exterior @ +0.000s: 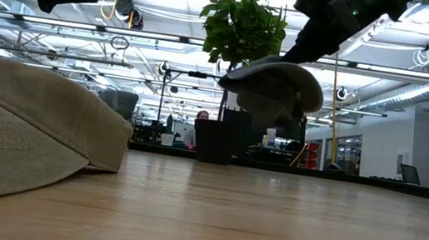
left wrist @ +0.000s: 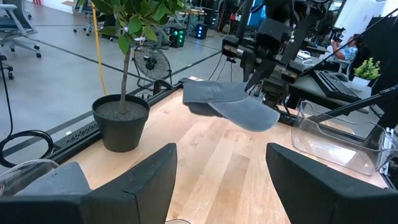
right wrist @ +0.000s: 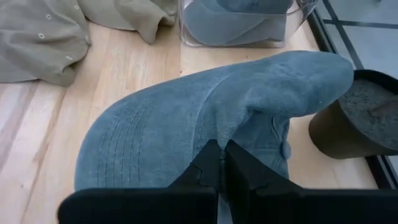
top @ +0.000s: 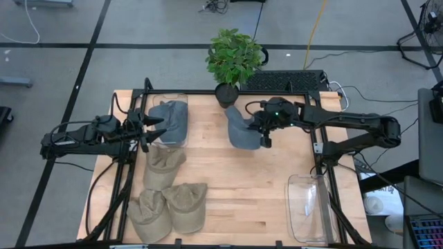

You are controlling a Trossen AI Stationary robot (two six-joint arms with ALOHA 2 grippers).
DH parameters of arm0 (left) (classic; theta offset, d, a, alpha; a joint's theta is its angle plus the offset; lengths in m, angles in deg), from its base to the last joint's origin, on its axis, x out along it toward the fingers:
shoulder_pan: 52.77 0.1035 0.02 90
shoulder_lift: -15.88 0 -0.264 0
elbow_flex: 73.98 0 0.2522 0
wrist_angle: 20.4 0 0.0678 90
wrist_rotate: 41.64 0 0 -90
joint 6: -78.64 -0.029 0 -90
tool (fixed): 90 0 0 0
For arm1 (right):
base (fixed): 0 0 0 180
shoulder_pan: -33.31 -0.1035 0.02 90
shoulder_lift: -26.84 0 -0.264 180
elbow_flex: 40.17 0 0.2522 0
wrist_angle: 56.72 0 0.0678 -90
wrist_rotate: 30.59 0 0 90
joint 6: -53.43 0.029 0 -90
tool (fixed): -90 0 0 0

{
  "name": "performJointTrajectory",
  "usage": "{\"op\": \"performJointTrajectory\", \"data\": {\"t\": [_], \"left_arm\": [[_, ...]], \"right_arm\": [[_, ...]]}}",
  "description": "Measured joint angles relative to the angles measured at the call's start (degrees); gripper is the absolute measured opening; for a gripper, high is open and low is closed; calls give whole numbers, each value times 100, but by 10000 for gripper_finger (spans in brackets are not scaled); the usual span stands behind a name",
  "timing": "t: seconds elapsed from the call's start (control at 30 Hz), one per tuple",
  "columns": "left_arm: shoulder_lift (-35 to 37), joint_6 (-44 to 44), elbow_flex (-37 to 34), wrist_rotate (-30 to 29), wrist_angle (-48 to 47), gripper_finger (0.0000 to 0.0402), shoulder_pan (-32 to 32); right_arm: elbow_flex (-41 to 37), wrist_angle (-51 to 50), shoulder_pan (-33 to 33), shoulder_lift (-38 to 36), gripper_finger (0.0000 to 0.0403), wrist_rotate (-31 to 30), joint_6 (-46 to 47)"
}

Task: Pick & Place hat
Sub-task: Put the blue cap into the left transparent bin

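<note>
a pale wooden surface [top: 235,187] carries a potted plant [top: 232,62] at twelve o'clock. just below it the right pincer [top: 265,138] is clamped on a blue-grey hat [top: 242,128], held clear of the wood. at nine o'clock the left pincer [top: 154,130] hangs with fingers spread, holding nothing, over a clear bin [top: 169,121] with another hat inside.

Bare wood lies open across the table [top: 228,180] middle, between the tan caps [top: 166,200] at the left and the empty clear bin [top: 309,207] at the right front. The potted plant [top: 232,62] blocks the far edge; the lifted grey cap [top: 242,128] hangs just beside it.
</note>
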Motion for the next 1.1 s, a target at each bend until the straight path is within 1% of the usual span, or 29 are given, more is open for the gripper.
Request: {"op": "performJointTrajectory", "data": {"t": [0.63,0.9,1.1], "left_arm": [[0,0,0,-2,0,258,1],[0,0,0,-2,0,257,0],[0,43,0,-4,17,258,1]], "right_arm": [[0,-933,0,-1046,0,-20,170],[0,-938,2,-1393,0,-20,81],[0,-728,-10,-1440,0,0,58]]}}
